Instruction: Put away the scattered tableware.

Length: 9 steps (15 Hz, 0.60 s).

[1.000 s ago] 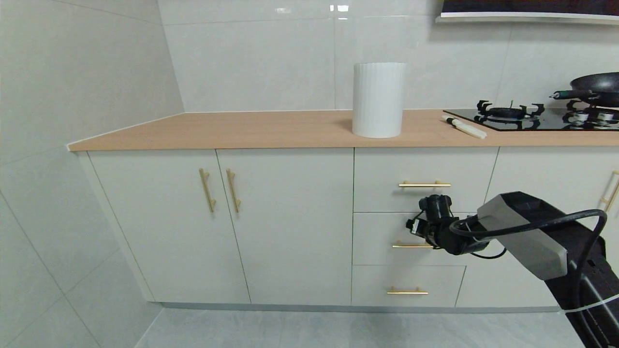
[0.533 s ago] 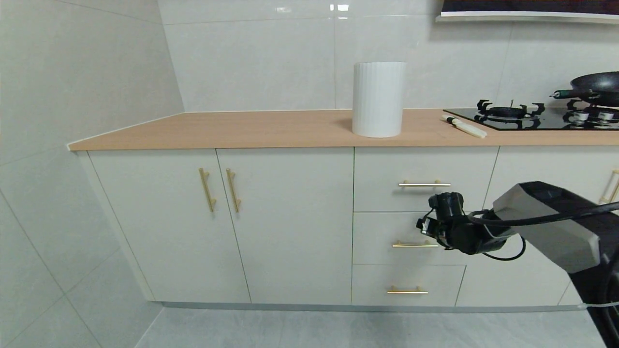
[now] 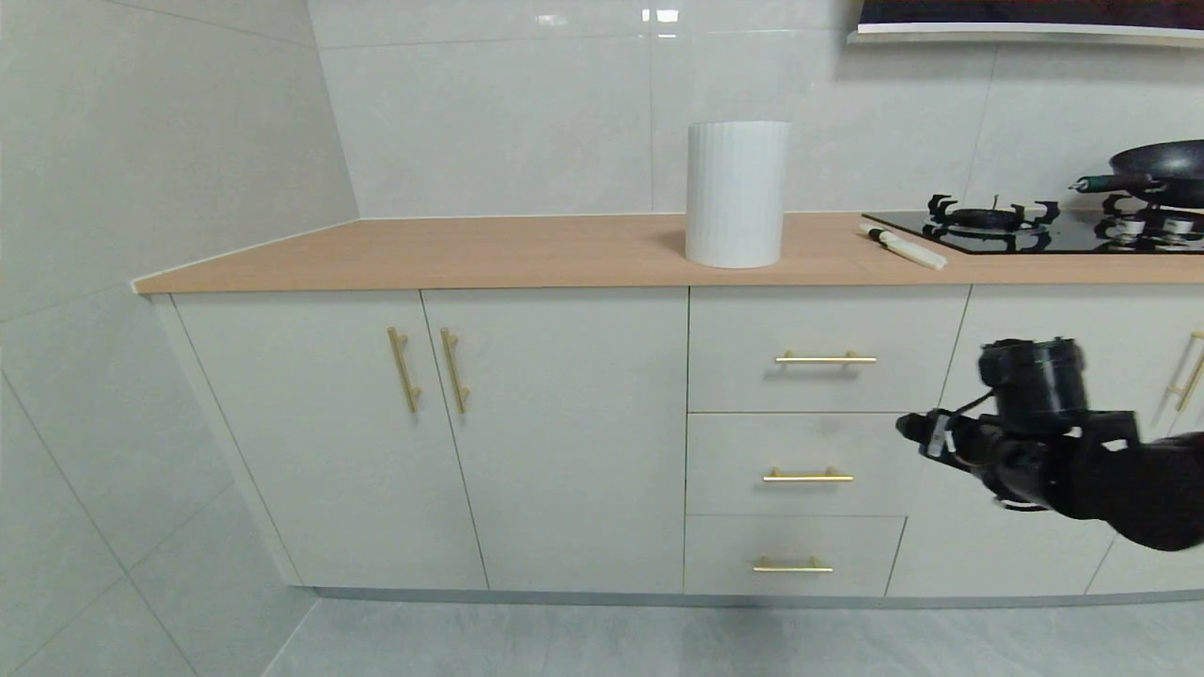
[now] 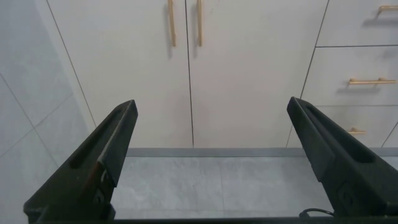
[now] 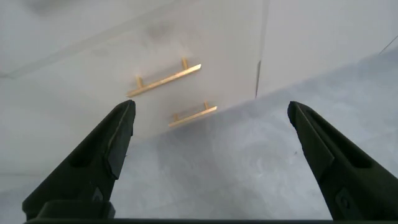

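The right end effector (image 3: 917,432) has drawn back toward three o'clock from the middle drawer handle (image 3: 807,476), wide open and empty, like the left end effector (image 4: 211,109). The utensil (image 3: 903,246) lies untouched on the tabletop (image 3: 470,254), three o'clock of the canister (image 3: 736,193).

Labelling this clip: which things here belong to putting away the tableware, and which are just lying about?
Job: pale utensil on the counter; white ribbed container; right gripper, open.
Just about: gas hob; black pan; drawers; cabinet doors.
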Motion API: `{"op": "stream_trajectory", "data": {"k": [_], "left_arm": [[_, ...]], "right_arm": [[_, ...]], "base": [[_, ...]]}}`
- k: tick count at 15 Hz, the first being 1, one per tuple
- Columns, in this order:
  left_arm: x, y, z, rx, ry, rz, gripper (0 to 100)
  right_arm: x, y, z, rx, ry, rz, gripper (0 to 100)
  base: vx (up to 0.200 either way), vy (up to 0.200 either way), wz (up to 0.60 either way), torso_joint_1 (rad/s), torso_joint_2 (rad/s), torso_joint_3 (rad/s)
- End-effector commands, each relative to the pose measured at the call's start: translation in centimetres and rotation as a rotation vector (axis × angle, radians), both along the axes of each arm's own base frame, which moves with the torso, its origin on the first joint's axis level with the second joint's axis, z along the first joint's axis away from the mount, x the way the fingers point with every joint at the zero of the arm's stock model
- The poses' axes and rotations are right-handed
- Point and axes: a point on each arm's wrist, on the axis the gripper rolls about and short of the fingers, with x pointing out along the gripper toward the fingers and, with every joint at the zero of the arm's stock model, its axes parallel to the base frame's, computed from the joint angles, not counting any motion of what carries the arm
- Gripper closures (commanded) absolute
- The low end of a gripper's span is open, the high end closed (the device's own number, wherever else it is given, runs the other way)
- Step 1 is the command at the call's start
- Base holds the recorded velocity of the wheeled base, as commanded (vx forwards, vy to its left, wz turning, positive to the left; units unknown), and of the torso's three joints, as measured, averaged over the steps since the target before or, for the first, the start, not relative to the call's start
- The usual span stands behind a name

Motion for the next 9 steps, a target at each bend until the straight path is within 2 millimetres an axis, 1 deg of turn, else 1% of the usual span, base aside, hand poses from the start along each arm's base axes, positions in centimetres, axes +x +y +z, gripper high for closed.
{"op": "stream_trajectory", "data": {"k": [1, 2, 3, 4, 5, 6, 7, 8, 9], "left_arm": [[0.0, 0.0, 0.0, 0.0, 0.0, 0.0, 0], [0.0, 0.0, 0.0, 0.0, 0.0, 0.0, 0], [0.0, 0.0, 0.0, 0.0, 0.0, 0.0, 0], [0.0, 0.0, 0.0, 0.0, 0.0, 0.0, 0], [0.0, 0.0, 0.0, 0.0, 0.0, 0.0, 0], [0.0, 0.0, 0.0, 0.0, 0.0, 0.0, 0], [0.0, 0.0, 0.0, 0.0, 0.0, 0.0, 0], [0.0, 0.0, 0.0, 0.0, 0.0, 0.0, 0], [0.0, 0.0, 0.0, 0.0, 0.0, 0.0, 0]], "right_arm": [[-12.1, -3.7, 6.1, -0.067, -0.245, -0.048, 0], [-14.3, -4.6, 6.9, -0.107, -0.293, -0.066, 0], [-17.7, -5.6, 7.5, -0.162, -0.345, -0.101, 0], [-20.4, -6.0, 7.9, -0.208, -0.36, -0.117, 0], [-23.3, -6.3, 8.1, -0.246, -0.368, -0.13, 0], [-25.7, -6.2, 8.3, -0.26, -0.38, -0.124, 0], [-27.9, -6.2, 8.3, -0.265, -0.387, -0.121, 0], [-29.2, -6.2, 8.1, -0.274, -0.385, -0.116, 0], [-32.0, -6.2, 7.4, -0.295, -0.393, -0.101, 0]], "base": [[0.0, 0.0, 0.0, 0.0, 0.0, 0.0], [0.0, 0.0, 0.0, 0.0, 0.0, 0.0], [0.0, 0.0, 0.0, 0.0, 0.0, 0.0], [0.0, 0.0, 0.0, 0.0, 0.0, 0.0], [0.0, 0.0, 0.0, 0.0, 0.0, 0.0], [0.0, 0.0, 0.0, 0.0, 0.0, 0.0], [0.0, 0.0, 0.0, 0.0, 0.0, 0.0], [0.0, 0.0, 0.0, 0.0, 0.0, 0.0], [0.0, 0.0, 0.0, 0.0, 0.0, 0.0]]}}
